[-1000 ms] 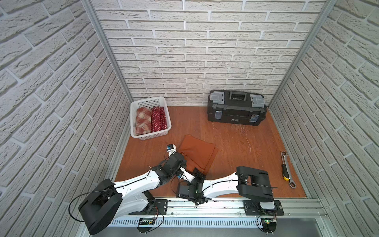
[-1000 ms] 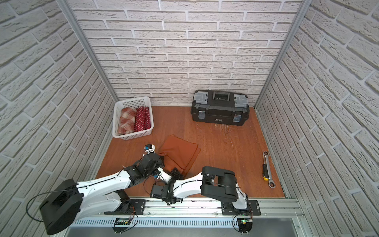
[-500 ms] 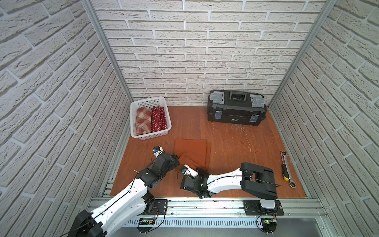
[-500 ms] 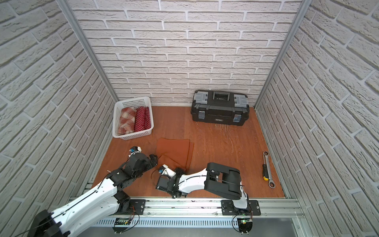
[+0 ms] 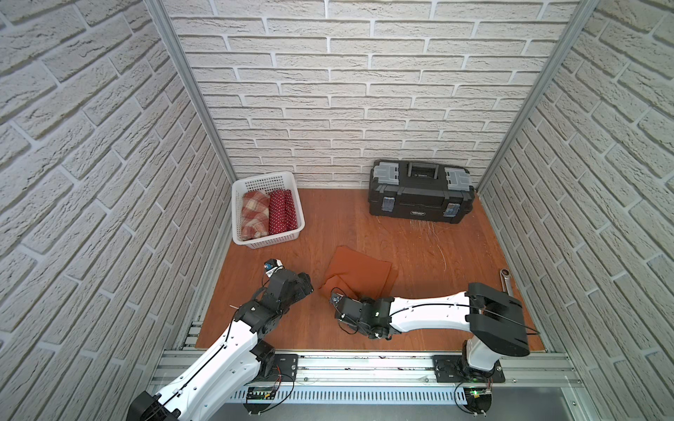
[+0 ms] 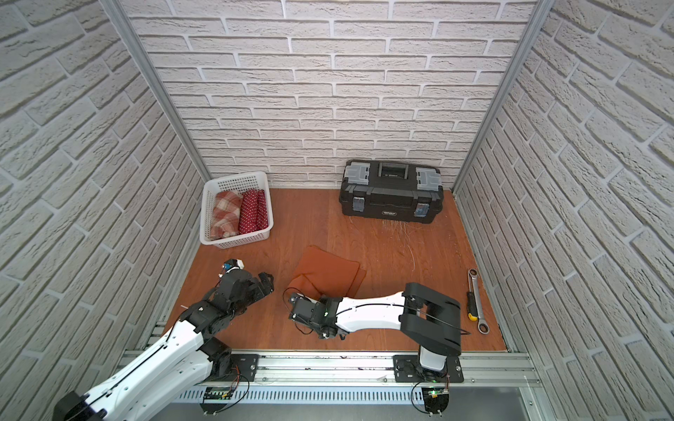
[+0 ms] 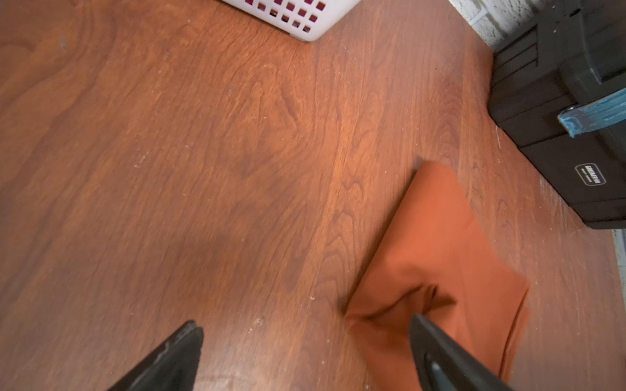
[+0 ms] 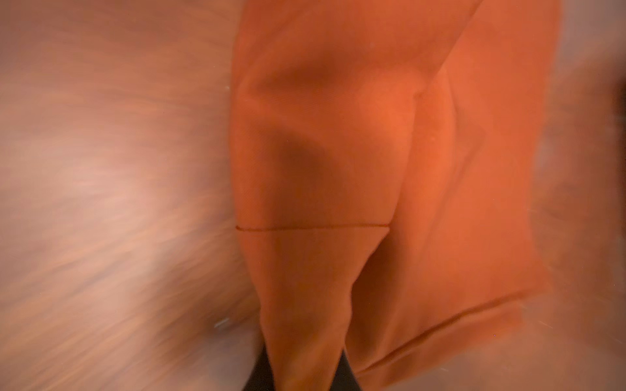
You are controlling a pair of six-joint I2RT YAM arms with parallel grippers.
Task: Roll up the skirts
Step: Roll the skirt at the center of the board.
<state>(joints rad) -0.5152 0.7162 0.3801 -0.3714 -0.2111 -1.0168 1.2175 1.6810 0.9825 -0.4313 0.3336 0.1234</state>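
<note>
Nearest the rail, the right gripper (image 8: 302, 376) reaches left across the wooden table (image 5: 419, 255), its fingers pressed together and pinching the near-left corner of the rust-orange skirt (image 8: 338, 135). In the right wrist view, which is blurred around the edges, the cloth narrows into a drawn-up tail that runs down between the two black tips. Just to the left, the left gripper (image 7: 305, 330) has its fingers (image 7: 188, 338) spread wide and holds nothing. It sits over bare wood beside that same corner. In the left wrist view one finger overlaps the cloth's edge, but whether it touches cannot be told. The rust-orange skirt (image 5: 359, 273) lies near the middle of the table, folded in flat layers with a rumpled near-left corner, and the rest spreads away to the far right. Well to the right, by the right wall, a wrench (image 6: 478, 302) lies on the wood. Farther back on the left, the white mesh basket (image 5: 270, 238) stands against the left wall and holds two rolled bundles side by side. The plaid skirt (image 5: 253, 215) is on the left and the polka-dot skirt (image 5: 281, 211) is touching it on the right. Farthest back, right of centre, the black toolbox (image 5: 419, 197) sits closed against the far wall.
</note>
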